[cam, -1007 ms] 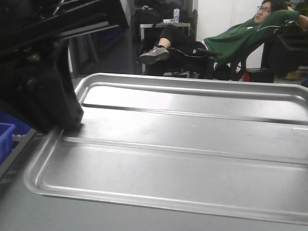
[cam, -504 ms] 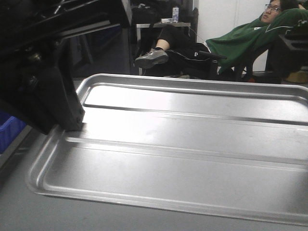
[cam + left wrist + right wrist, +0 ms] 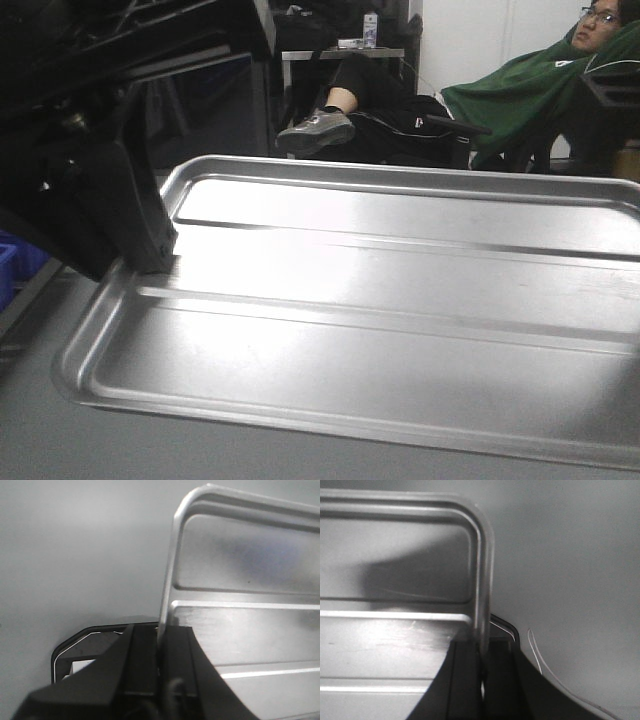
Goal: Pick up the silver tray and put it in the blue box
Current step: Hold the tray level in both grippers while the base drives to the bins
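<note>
The silver tray (image 3: 380,300) fills the front view, lying nearly level over a grey surface. My left gripper (image 3: 150,262) is shut on the rim of its left short side. The left wrist view shows the tray (image 3: 240,630) edge-on, its rim pinched between the black fingers of the left gripper (image 3: 161,630). In the right wrist view the right gripper (image 3: 482,647) is shut on the rim of the tray (image 3: 395,630) at the opposite short side. A bit of blue plastic (image 3: 14,262) shows at the far left behind my left arm. I cannot tell whether it is the blue box.
A grey floor (image 3: 30,440) lies under the tray. Behind it a person in a green top (image 3: 520,100) reclines on a chair, feet up, near a small table (image 3: 340,50). A thin white wire (image 3: 540,660) lies on the grey surface by the right gripper.
In the front view the background and the person have slid to the right. The tray and left gripper hold almost the same place, still gripped. Less blue shows at the left.
</note>
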Robot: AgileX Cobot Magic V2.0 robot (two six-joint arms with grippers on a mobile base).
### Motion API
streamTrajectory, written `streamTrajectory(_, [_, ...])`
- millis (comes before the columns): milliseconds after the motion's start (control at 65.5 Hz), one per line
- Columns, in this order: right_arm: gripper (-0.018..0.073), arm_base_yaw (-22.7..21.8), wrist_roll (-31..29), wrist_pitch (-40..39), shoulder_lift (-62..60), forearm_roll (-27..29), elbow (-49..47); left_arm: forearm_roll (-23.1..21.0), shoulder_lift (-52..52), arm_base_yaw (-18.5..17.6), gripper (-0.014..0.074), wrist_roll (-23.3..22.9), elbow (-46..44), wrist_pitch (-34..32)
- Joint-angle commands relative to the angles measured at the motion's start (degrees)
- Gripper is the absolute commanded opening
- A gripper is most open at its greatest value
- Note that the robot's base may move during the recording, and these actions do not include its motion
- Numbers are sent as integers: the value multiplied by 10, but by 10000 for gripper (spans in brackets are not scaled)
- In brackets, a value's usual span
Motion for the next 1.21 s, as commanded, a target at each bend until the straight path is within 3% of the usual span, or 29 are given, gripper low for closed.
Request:
streamTrajectory(0, [49, -4, -6, 118, -9, -50, -9, 53, -16, 4, -104, -11, -13, 48])
streamTrajectory(1190, [49, -4, -6, 117, -9, -50, -9, 53, -16, 4, -104, -11, -13, 44])
